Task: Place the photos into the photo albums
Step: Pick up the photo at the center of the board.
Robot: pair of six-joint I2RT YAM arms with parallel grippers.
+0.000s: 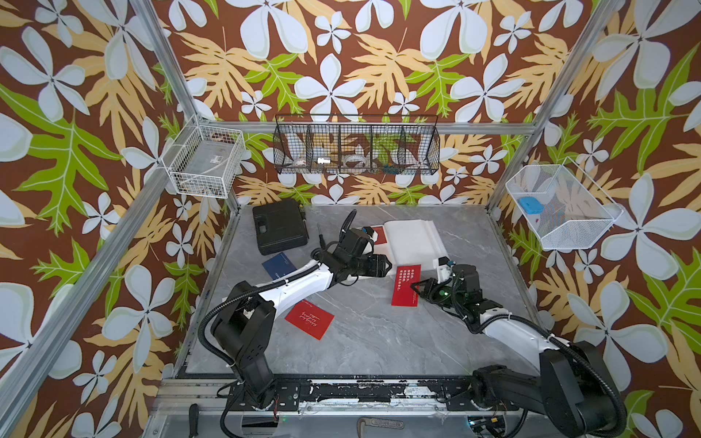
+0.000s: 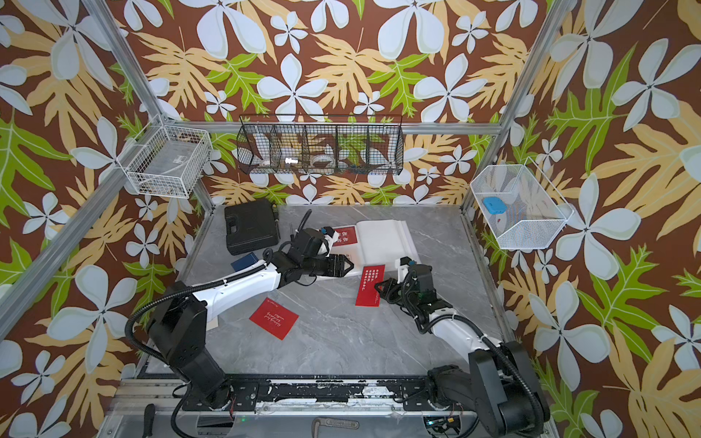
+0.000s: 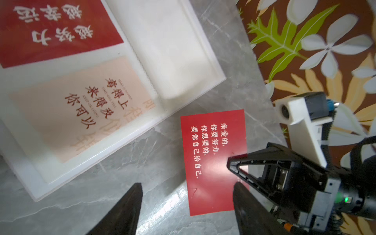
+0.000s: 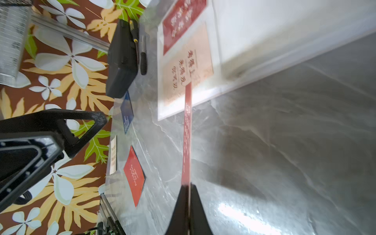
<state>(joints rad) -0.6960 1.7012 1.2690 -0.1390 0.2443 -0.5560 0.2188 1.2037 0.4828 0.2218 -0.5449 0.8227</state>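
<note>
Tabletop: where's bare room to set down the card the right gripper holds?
Bare tabletop lies at the front, between the loose red card and the right arm; also right of the album. Crowded: back left, around black case, navy card and left arm.

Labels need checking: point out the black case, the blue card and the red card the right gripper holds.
black case (image 1: 279,226): in a top view, middle of lid.
blue card (image 1: 278,264): in a top view, middle of face.
held red card (image 1: 403,295): in a top view, plain part beside text.
</note>
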